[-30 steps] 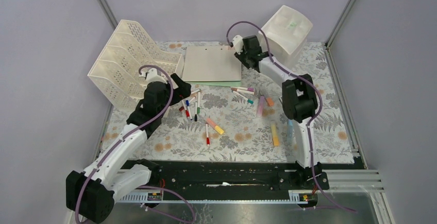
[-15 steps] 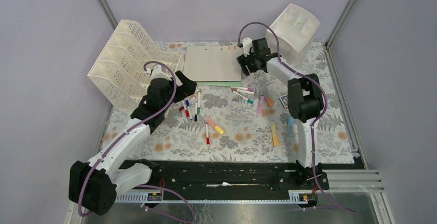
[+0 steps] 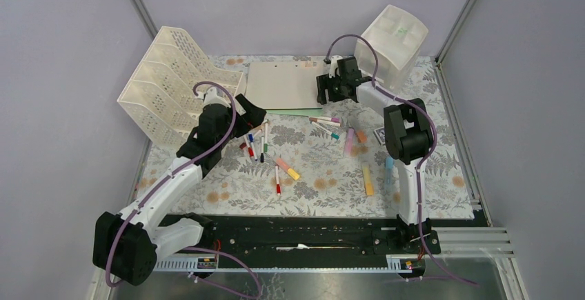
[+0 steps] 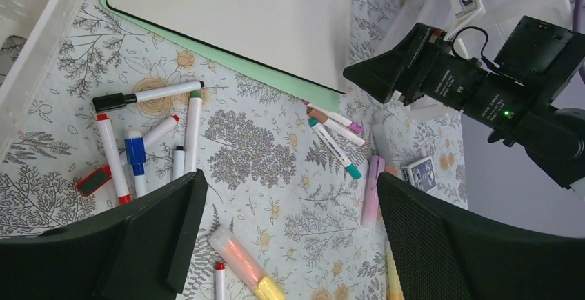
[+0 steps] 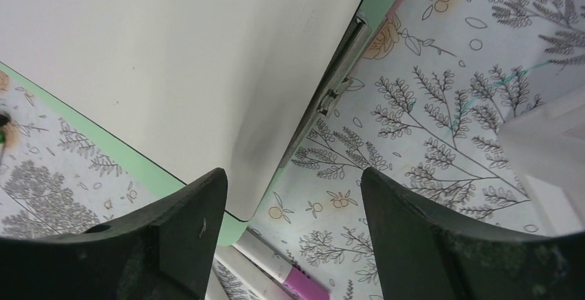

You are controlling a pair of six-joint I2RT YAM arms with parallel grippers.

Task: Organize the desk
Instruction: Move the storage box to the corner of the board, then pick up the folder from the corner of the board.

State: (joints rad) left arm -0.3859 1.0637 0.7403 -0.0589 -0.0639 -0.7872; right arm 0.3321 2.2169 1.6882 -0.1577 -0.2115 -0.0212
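The desk (image 3: 324, 176) has a leaf-printed cloth with pens strewn across it. A cluster of markers (image 3: 256, 141) (image 4: 145, 155) lies just under my left gripper (image 3: 252, 115) (image 4: 290, 190), which hovers open and empty. An orange-yellow highlighter (image 3: 288, 169) (image 4: 241, 262), a purple one (image 3: 348, 141) (image 4: 373, 190) and a yellow one (image 3: 368, 179) lie mid-desk. My right gripper (image 3: 323, 93) (image 5: 293, 183) is open and empty over the right edge of the clipboard (image 3: 283, 85) (image 5: 138, 58), near its metal clip (image 5: 338, 72). A purple-capped marker (image 5: 303, 286) lies below it.
A cream lattice file rack (image 3: 169, 79) leans at the back left. A white drawer unit (image 3: 393, 38) stands at the back right, close behind my right arm. A blue card deck (image 3: 379, 134) (image 4: 418, 174) and a blue highlighter (image 3: 388, 170) lie by the right arm.
My right gripper has opened and slid toward the front, from the clipboard's far corner to its right edge. The drawer unit sits slightly further right. The left gripper edged forward.
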